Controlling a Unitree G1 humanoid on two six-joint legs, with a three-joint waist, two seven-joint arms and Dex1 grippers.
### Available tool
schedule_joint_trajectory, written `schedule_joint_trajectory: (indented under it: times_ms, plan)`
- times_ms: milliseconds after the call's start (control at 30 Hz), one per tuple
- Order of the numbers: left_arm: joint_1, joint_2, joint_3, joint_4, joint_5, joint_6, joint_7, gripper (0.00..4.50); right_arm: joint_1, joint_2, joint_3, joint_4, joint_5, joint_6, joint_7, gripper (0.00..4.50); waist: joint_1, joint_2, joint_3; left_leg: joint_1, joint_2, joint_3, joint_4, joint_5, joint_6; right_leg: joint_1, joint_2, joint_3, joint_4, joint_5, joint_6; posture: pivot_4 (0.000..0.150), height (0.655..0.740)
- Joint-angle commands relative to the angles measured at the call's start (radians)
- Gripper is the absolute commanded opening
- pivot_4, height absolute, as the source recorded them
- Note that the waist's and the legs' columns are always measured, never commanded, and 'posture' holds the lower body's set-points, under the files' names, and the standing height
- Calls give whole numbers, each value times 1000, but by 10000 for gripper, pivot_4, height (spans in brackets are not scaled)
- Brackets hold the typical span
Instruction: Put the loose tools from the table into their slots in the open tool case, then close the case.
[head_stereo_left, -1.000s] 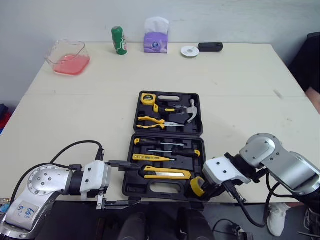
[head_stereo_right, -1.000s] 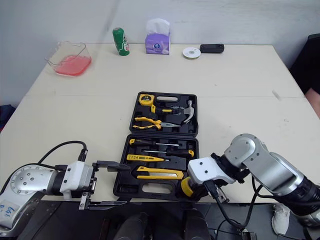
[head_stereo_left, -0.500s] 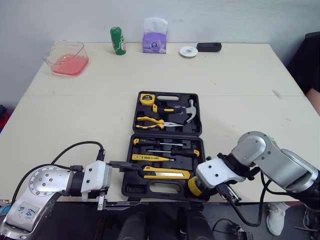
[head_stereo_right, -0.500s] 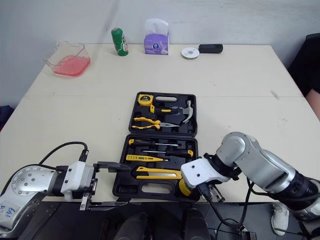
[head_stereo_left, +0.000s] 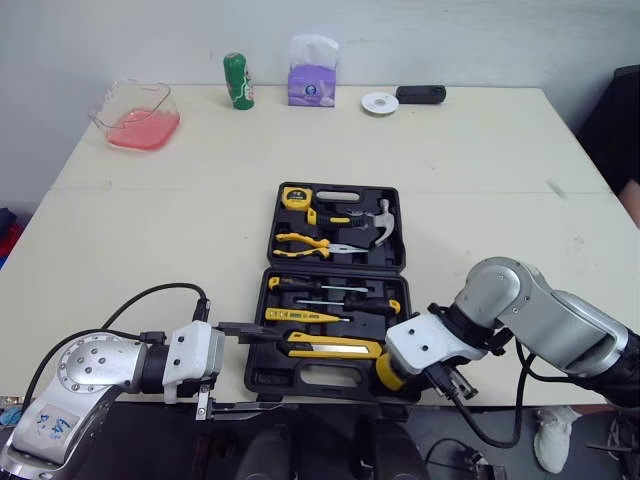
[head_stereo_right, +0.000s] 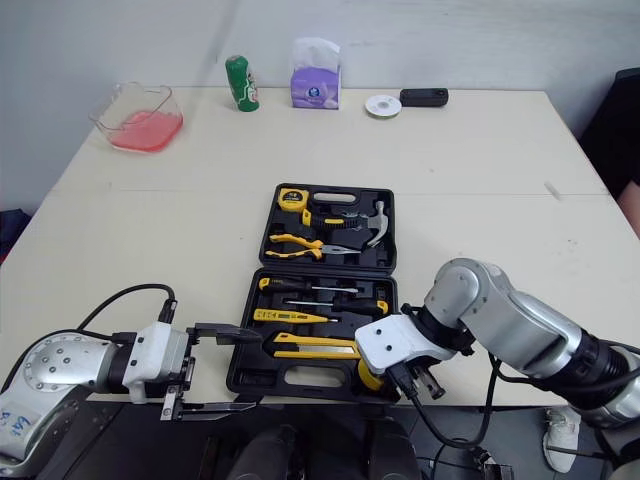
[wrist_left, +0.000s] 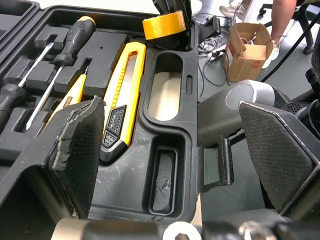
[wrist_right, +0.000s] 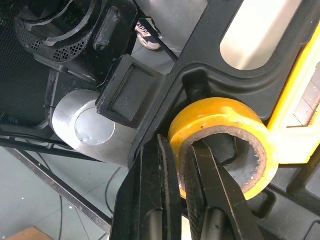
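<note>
Right pincer (wrist_right: 181, 150) pinches the yellow tape roll (wrist_right: 220, 117) by its wall, one finger inside, seemingly to seat it in the tool case (head_stereo_left: 256, 330)

Tool case (wrist_left: 169, 145): black moulded plastic, matt, fine scratches in small recess.
Tape roll (wrist_right: 220, 117): glossy yellow outer wrap, rough grey-brown card core.
Utility knife (wrist_left: 122, 85): smooth yellow plastic, slight sheen.
Hammer (head_stereo_left: 383, 222): head bright polished metal.
Left gripper (wrist_left: 170, 106): pads (wrist_left: 82, 145) black, coarse-grained, edge frayed.
Table (head_stereo_left: 480, 170): smooth, matt, cream.
</note>
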Motion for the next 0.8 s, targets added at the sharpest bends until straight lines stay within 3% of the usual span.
schedule_joint_trajectory:
  times_ms: [33,67,533,667,800]
  plan:
    - [11,0,16,-38,-13,-12,2,45000,6,5,-6,-14,24,6,47,21307,0,0,0,0,0,0,0,0,0,0,0,0,0,0,0,1500,7400]
    - [12,0,16,-37,-12,-13,1,45000,-4,-3,-8,-12,44,2,51,25951,0,0,0,0,0,0,0,0,0,0,0,0,-1,0,0,1500,7400]
    - [19,-1,18,-32,-12,-16,1,45000,-40,-101,-47,25,231,-38,59,25951,-1,0,0,-1,0,0,-1,0,0,0,0,0,-1,0,0,1500,7400]
    - [18,-9,32,-26,-23,-14,11,45000,50,-113,-191,102,317,-46,41,25951,1,0,0,-1,0,0,-1,0,0,0,0,0,-1,0,0,1500,7400]
    - [3,-16,49,-19,-43,-2,22,45000,191,-60,-417,141,509,-1,-18,25951,4,0,1,-1,0,0,-1,0,1,0,0,0,-2,0,0,1500,7400]
